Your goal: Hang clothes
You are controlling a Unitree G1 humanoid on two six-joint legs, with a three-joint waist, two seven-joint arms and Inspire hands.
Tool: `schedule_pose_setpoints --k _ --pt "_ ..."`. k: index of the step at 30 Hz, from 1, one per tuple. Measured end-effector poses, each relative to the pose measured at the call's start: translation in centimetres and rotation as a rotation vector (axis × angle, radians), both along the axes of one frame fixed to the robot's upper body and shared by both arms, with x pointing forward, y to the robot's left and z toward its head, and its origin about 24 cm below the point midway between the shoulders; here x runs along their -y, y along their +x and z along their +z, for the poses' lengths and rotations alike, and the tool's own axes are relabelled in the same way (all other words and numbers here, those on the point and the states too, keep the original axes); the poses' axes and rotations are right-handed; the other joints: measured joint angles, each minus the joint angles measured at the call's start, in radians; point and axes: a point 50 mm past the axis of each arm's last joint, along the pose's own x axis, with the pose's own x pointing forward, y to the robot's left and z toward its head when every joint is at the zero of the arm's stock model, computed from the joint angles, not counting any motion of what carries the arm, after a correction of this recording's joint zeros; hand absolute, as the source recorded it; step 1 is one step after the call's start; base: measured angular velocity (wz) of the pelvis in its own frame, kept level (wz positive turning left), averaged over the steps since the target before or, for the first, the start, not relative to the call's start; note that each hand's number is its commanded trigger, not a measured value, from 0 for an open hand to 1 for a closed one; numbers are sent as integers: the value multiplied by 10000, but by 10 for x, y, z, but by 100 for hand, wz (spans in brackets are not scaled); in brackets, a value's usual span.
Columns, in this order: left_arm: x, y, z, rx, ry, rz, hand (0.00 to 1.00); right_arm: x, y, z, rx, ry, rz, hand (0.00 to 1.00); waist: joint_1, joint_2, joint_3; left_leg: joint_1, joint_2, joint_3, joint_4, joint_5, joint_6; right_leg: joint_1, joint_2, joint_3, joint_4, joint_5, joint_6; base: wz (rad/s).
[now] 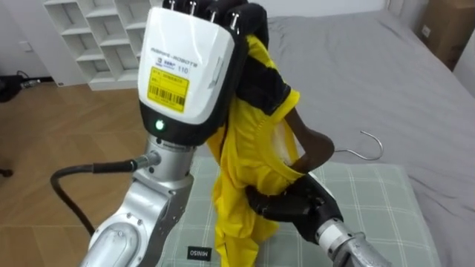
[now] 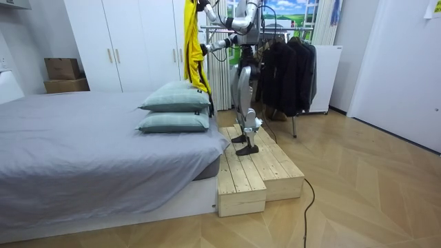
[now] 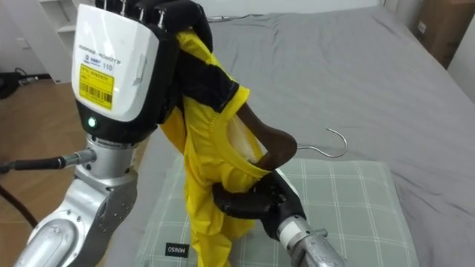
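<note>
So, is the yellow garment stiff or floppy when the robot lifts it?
Probably floppy: the yellow garment hangs in loose folds from the left hand. It looks thin, so likely light. It may slip along the hanger, where it bunches.

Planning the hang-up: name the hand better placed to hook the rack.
Probably right: the right hand is closing on the yellow garment at the wooden hanger, near its hook; the left hand only lifts the cloth.
</note>
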Motion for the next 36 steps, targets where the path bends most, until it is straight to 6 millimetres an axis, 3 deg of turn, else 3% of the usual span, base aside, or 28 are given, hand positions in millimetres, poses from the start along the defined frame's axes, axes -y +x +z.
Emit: schedule_pose_setpoints --k 24,36 --pt "3 -2 -10 -368 347 -39 100 10 -3 -5 -361 -410 81 100 -106 -55 1 85 5 -24 -33 -2 -2 114 12 -36 -47 1 0 0" --pt "-3 -2 -19 -781 371 35 100 24 -3 -6 -79 -1813 252 100 -171 -165 -34 139 1 15 -16 -2 -2 137 6 33 -16 1 0 0"
